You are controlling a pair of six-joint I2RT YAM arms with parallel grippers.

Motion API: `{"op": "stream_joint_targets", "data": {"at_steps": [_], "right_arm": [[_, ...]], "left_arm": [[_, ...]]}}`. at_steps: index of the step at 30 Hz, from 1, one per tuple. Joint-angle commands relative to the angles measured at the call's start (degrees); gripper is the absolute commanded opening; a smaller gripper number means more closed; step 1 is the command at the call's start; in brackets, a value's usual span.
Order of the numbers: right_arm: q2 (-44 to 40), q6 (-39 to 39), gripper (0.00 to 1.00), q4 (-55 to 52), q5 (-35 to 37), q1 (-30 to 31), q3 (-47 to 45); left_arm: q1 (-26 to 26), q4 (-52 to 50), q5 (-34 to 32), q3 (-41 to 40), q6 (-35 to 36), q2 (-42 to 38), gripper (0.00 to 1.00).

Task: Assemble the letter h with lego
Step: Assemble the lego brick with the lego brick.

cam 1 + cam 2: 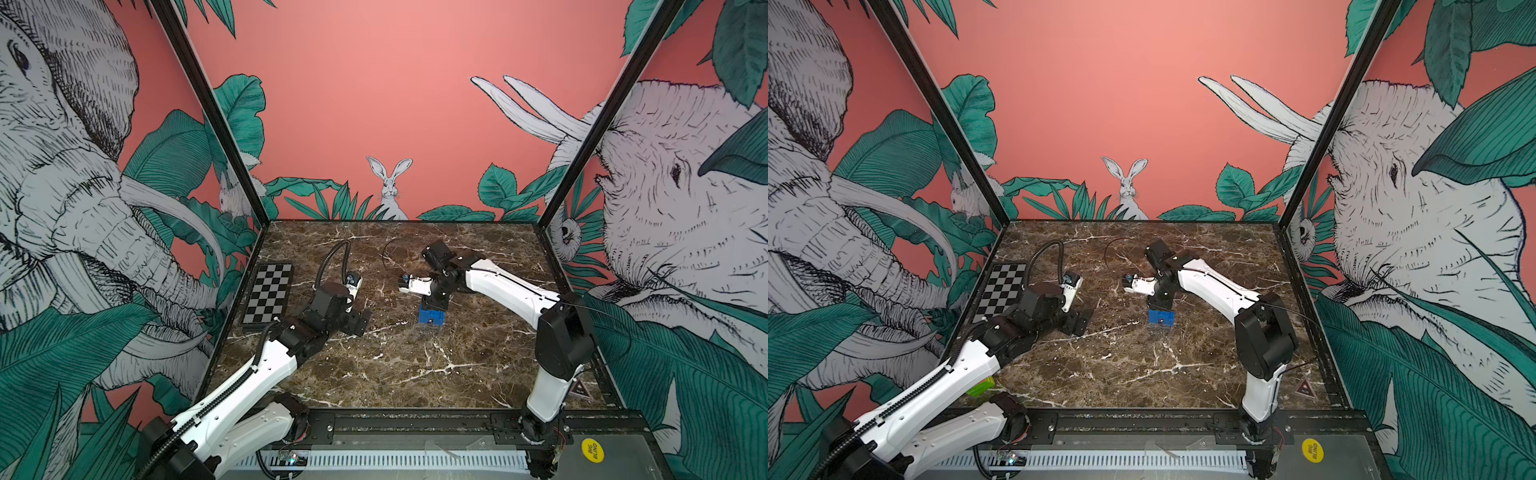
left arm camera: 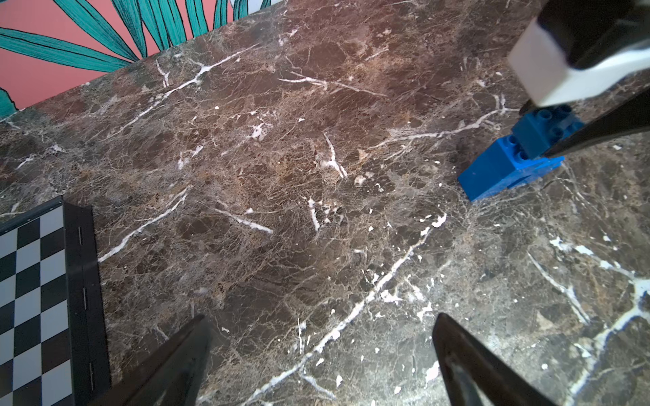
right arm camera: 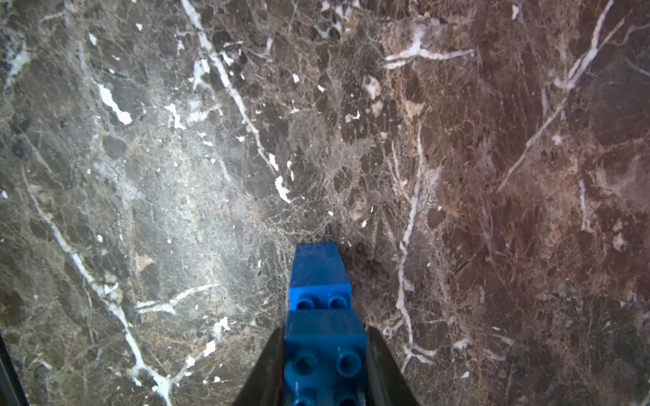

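Observation:
A small stack of blue lego (image 1: pixel 432 316) (image 1: pixel 1161 318) stands on the marble table near its middle. In the left wrist view the lego stack (image 2: pixel 506 168) has a wider lower part with a square brick on top at one end. My right gripper (image 1: pixel 434 300) (image 1: pixel 1161 303) (image 3: pixel 324 332) points down and is shut on that top brick (image 3: pixel 325 346); a lower studded step (image 3: pixel 319 274) juts out beyond it. Whether the stack reads as the letter h I cannot tell. To the left of the stack, my left gripper (image 1: pixel 358 321) (image 1: pixel 1077 322) (image 2: pixel 322 316) is open over bare marble.
A black-and-white checkered board (image 1: pixel 268 297) (image 1: pixel 1003 291) (image 2: pixel 31 298) lies at the table's left edge. A green-yellow object (image 1: pixel 980 385) peeks out beside the left arm near the front left corner. Patterned walls close the table on three sides.

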Motion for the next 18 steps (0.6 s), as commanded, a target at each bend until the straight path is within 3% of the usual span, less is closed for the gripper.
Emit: {"op": "stream_joint_targets", "data": {"at_steps": [1, 18], "right_arm": [[0.87, -0.77, 0.00, -0.81, -1.44, -0.39, 1.50], [1.50, -1.62, 0.00, -0.11, -2.55, -0.70, 0.70]], "left_arm": [[-0.31, -0.23, -0.70, -0.05, 0.74, -0.56, 0.99], [-0.31, -0.20, -1.21, 0.00, 0.80, 0.11, 0.99]]}}
